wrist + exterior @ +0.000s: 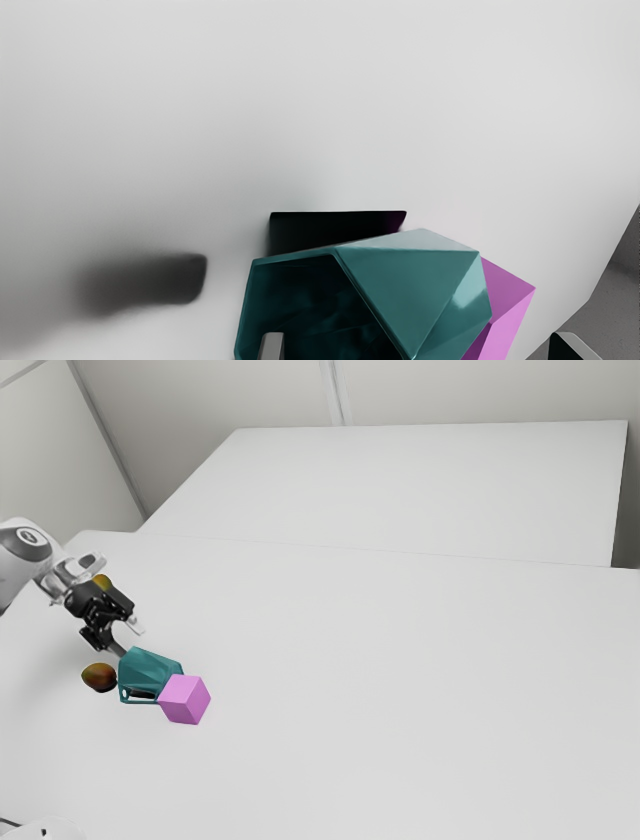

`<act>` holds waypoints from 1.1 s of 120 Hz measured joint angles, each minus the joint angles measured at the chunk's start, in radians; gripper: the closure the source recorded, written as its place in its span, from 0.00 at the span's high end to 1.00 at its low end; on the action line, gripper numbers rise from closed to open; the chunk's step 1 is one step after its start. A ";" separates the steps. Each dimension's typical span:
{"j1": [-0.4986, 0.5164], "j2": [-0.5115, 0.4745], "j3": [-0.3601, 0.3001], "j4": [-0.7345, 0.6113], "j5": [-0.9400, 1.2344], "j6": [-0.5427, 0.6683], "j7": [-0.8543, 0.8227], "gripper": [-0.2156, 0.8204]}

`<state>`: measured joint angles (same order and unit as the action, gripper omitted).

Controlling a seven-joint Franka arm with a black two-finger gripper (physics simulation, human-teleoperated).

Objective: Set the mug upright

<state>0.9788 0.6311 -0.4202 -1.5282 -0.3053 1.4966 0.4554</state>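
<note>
Exterior view: above the flat white table [400,680], the black two-finger gripper [127,639] is spread open. The teal faceted mug [150,668] is tipped sideways on that table, so tbh grasping and uprighting are both left undone.

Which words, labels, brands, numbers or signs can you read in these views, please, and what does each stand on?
There is no readable text.
Round mark on the arm: too small to make out any lettering.
Mug: no lettering on its visible faces.
Pink cube: no lettering on its visible faces.
</note>
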 joint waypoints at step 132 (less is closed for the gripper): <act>-0.014 -0.012 -0.027 -0.055 -0.011 0.004 0.001 0.59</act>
<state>0.9651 0.6190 -0.4473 -1.5830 -0.3160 1.5003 0.4564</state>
